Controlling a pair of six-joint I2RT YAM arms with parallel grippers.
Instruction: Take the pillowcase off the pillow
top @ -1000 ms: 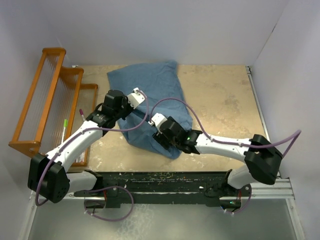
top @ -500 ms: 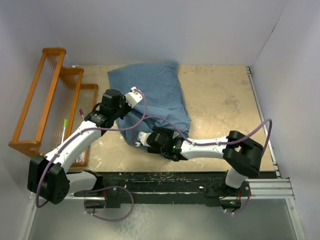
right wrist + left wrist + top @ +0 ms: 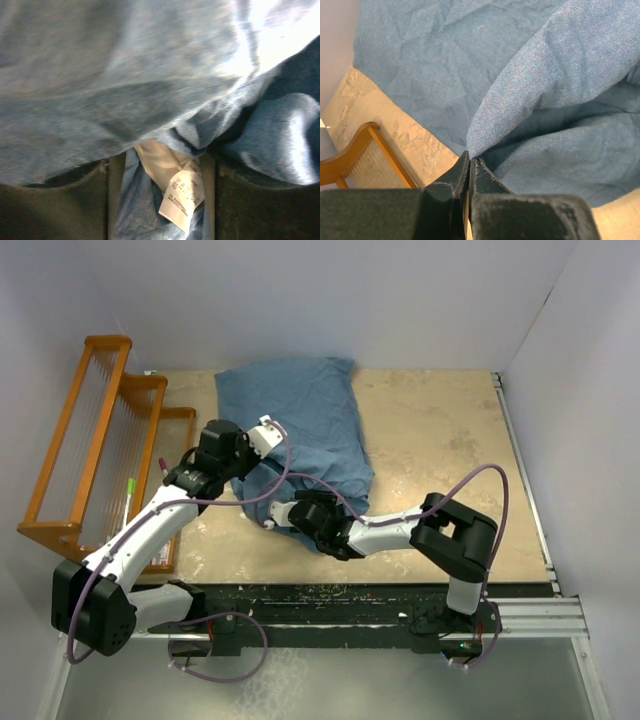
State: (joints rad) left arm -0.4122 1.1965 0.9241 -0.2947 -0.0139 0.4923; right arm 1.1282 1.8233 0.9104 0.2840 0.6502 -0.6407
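Lying plump and wrinkled on the mottled tan table (image 3: 440, 430), the pillowcase (image 3: 300, 430) is a thin, dusty-blue sack stretching from the far edge toward the arms. Beside it on the left stands an orange wooden rack (image 3: 90, 430) of thin rods. The left gripper (image 3: 470, 160) has its dark jaws closed tight, pinching a raised fold of the blue fabric at the sack's left side. The right gripper (image 3: 161, 175) sits at the near end of the sack. Its jaws stand wide, with a pale strip visible inside each finger. Between them, under overhanging blue cloth, a small cream and white printed fabric label protrudes. Blue cloth hides the pillow.
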